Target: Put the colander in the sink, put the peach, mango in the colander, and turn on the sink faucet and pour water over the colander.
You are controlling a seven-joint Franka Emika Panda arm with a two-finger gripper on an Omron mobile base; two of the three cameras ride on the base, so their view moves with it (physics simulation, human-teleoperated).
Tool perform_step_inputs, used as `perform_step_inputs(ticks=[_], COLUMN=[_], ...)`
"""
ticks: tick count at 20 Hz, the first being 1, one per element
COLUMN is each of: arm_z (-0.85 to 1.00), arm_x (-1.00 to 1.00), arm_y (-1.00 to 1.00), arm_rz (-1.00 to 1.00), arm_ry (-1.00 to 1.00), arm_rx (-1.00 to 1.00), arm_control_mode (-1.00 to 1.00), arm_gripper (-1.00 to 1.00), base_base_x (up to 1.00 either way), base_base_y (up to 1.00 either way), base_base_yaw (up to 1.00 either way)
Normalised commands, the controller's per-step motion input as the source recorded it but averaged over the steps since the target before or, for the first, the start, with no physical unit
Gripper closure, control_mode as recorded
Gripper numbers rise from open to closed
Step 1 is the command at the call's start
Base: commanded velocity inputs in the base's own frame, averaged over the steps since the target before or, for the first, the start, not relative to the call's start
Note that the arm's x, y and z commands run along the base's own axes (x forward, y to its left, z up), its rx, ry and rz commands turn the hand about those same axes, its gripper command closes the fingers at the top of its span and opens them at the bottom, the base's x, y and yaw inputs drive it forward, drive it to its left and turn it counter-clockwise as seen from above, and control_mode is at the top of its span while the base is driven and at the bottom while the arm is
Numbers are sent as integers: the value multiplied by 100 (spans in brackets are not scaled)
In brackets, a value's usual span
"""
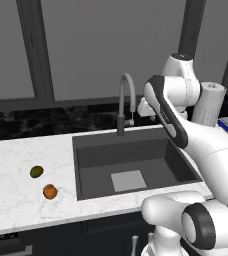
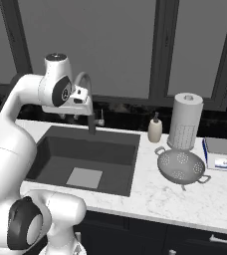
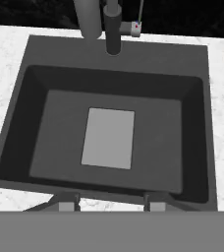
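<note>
Colander (image 2: 181,167) sits on the counter right of the sink (image 1: 136,165), near the paper towel roll (image 2: 185,121); nothing moved yet. Peach (image 1: 50,191) and mango (image 1: 36,172) lie on the left counter. I see the gripper (image 3: 112,201) hovering above the basin, fingers parted, holding nothing. Risk: swinging right, the arm clips the faucet (image 1: 125,102) or soap bottle (image 2: 155,129); 2 small handles make a poor grip.
</note>
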Motion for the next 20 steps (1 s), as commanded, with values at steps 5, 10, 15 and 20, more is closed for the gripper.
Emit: perform_step_inputs(ticks=[5,10,15,20], arm_z=[-30,-75,-78,-62], arm_x=[-41,-82,-44,-3], arm_y=[-41,-91,-100,-85], arm_rz=[0,1,0,0], arm_ry=[-1,-7,-5,0], arm_rx=[0,0,0,0], arm_control_mode=[-100,-100,-100,-100], arm_gripper=[-100,-100,-100,-100], base_base_x=[0,0,0,0], base_base_y=[0,0,0,0], base_base_yaw=[0,0,0,0])
